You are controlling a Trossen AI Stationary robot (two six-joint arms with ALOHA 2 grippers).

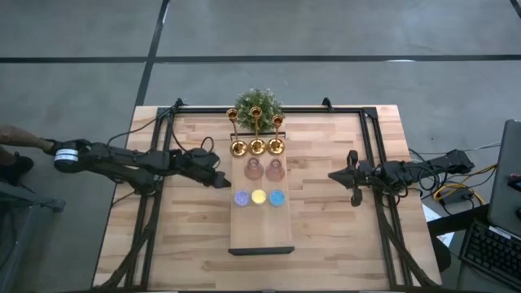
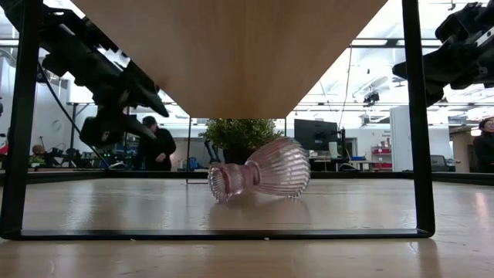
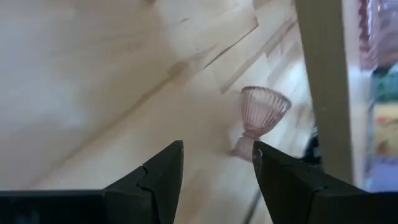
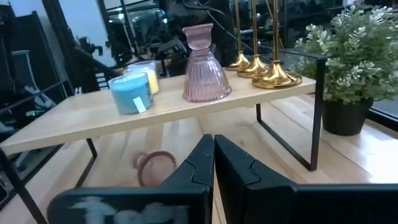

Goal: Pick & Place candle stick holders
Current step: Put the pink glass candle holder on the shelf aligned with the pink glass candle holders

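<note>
Butcher-block worktop (image 1: 342,236), a raised wooden shelf (image 1: 260,236) on a black frame standing at its middle. Three gold holders (image 1: 256,146) are lining the shelf's far edge, a bushy plant (image 1: 257,104) just behind them. Two pink glass holders (image 1: 264,169) are standing mid-shelf; purple (image 1: 241,198), yellow (image 1: 259,196) and blue (image 1: 277,197) candles are sitting in a row nearer the front. A white tag is hanging on the blue candle, writing unreadable. A third pink holder (image 2: 258,177) is lying on its side on the worktop under the shelf.

Left gripper (image 3: 217,165) is hovering beside the shelf's left edge, fingers partly spread and holding nothing, pointing toward the fallen holder. Right gripper (image 4: 214,163) is waiting off the shelf's right edge, fingers pressed together, empty.
</note>
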